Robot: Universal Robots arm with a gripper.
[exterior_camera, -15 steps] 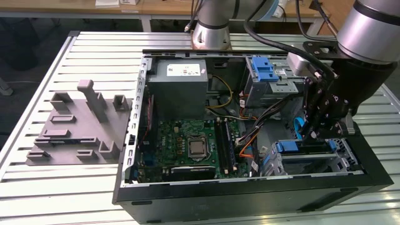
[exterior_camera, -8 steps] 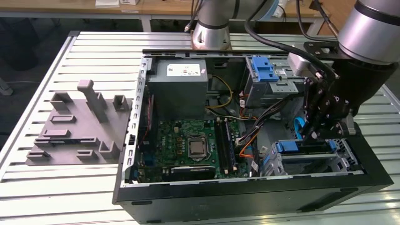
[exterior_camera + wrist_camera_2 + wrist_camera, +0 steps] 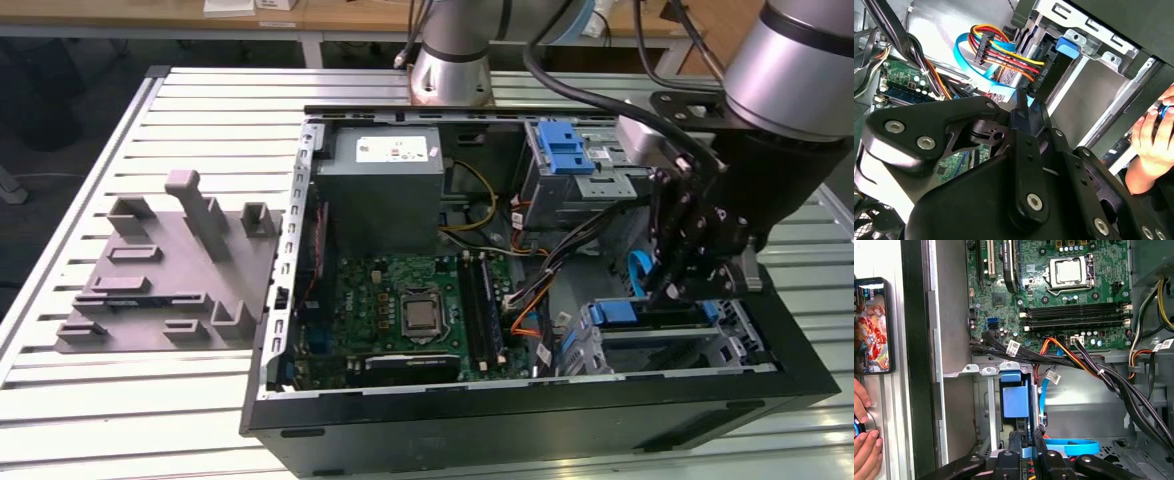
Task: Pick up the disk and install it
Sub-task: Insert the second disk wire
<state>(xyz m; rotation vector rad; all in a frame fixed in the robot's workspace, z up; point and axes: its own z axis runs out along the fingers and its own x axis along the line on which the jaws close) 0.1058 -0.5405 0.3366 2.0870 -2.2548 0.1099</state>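
Sitting in the lower drive cage (image 3: 747, 345) of the open computer case (image 3: 534, 425): the disk (image 3: 1015, 401), recognisable by its blue plastic bracket, in the corner of the case on the exterior view's right (image 3: 617, 313). Apparently already entered into its slot, but hard to say whether fully seated.

Directly at the disk: the hand (image 3: 1027, 447), reaching down into the cage from above (image 3: 681, 292). In the first wrist view, two black fingers (image 3: 1014, 442) drawn close together with a strip of blue between them, so most likely pinching the bracket end of the disk, though the contact itself partly hidden by the linkage. No gap to cross, then: the disk lying straight ahead of the fingertips, its long axis running across the line of the fingers, deeper into the cage and toward the motherboard (image 3: 1054, 295).

Close around: a light blue flat cable (image 3: 1069, 446) curling just beside the fingers, and a bundle of black and orange cables (image 3: 1074, 357) crossing between the cage and the motherboard, near enough to matter for any push along that axis.

Further out: the grey power supply box (image 3: 387, 185) at the far side of the case, a second blue latch on the upper cage (image 3: 563, 150), and on the slatted tabletop (image 3: 174, 400) a grey moulded fixture (image 3: 167, 270), right beside the case.
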